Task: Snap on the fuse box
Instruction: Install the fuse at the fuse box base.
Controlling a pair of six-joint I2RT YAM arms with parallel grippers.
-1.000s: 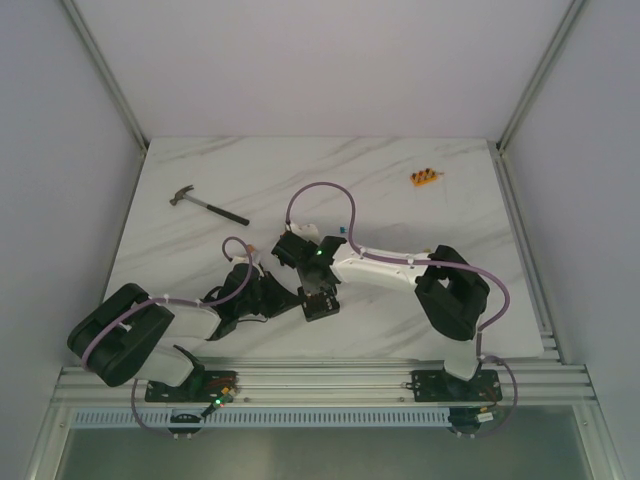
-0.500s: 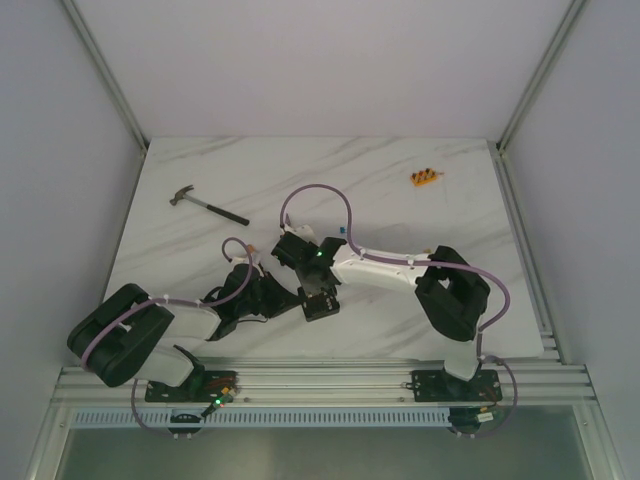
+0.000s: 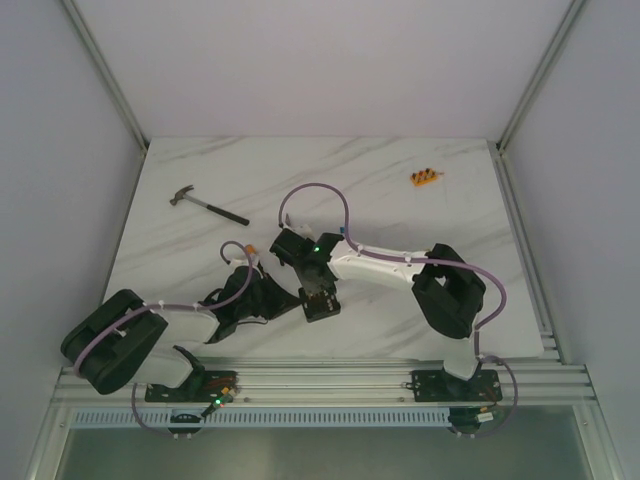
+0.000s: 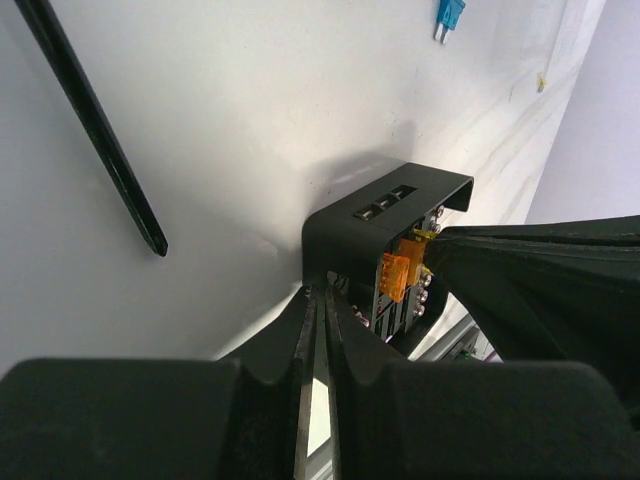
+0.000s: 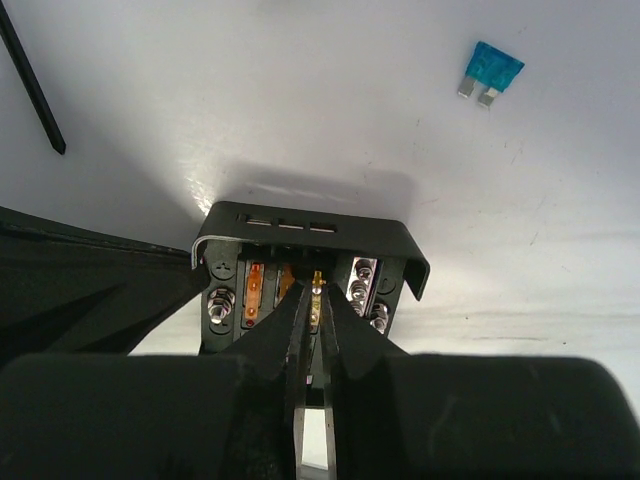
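The fuse box (image 5: 300,235), black with a slotted top bracket, sits on the white table, rows of orange fuses and screws showing inside. In the top view both arms cover it near the table's front middle. My right gripper (image 5: 316,290) reaches into the box, jaws shut on a small yellow fuse (image 5: 316,283) standing upright between the tips. My left gripper (image 4: 322,292) comes in from the box's left side, its jaws pinched on the lower corner of the fuse box (image 4: 385,215) with only a sliver of gap. A clear lid lies on the table beyond the box.
A hammer (image 3: 208,205) lies at the back left, its black handle (image 4: 95,125) close to the box. A loose blue fuse (image 5: 492,72) lies just beyond the box. A small orange fuse strip (image 3: 425,178) sits at the back right.
The right wrist has shifted slightly left over the box and the left arm has sunk a little. Both grippers remain at the box.
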